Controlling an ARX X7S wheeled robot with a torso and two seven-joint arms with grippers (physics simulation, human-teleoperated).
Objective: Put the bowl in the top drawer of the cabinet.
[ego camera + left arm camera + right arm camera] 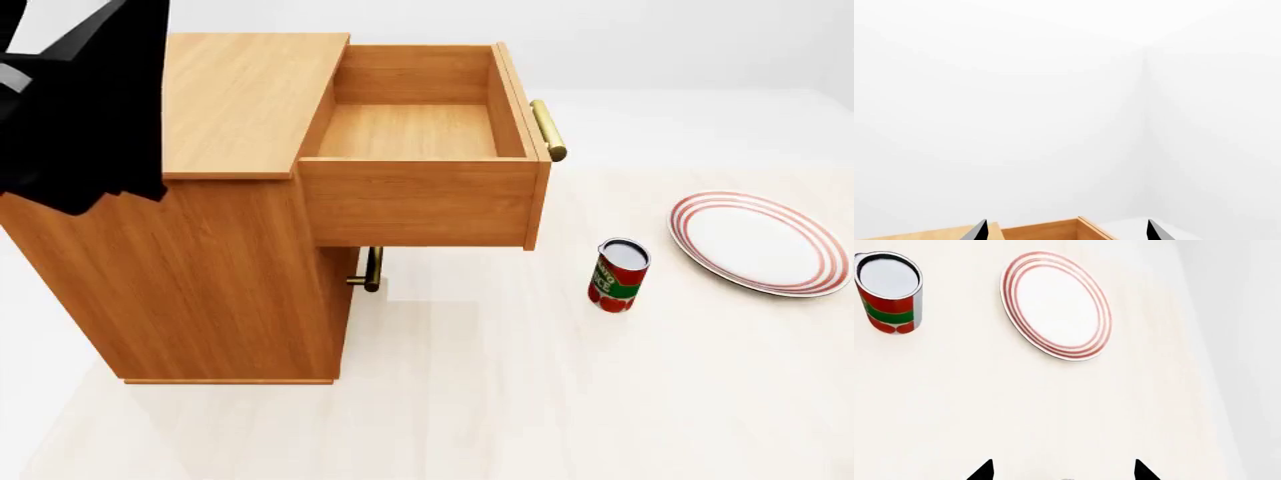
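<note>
The bowl is out of view in all three pictures. The cabinet (pixel 227 250) stands at the left of the head view. Its top drawer (pixel 420 190) is pulled fully out, and its inside shows bare wood with nothing in it. A brass bar handle (pixel 549 130) runs along the drawer's front. My left gripper (pixel 1067 231) is open, its two dark fingertips wide apart over a corner of the top drawer (pixel 1047 231). My right gripper (pixel 1063 472) is open too, with nothing between its tips, above the pale floor.
A red and green can (pixel 618 275) stands on the floor right of the cabinet, with a white plate with red rings (pixel 758 243) beyond it. My black left arm (pixel 80 100) hangs over the cabinet's top left. A smaller brass handle (pixel 371 270) sits under the drawer.
</note>
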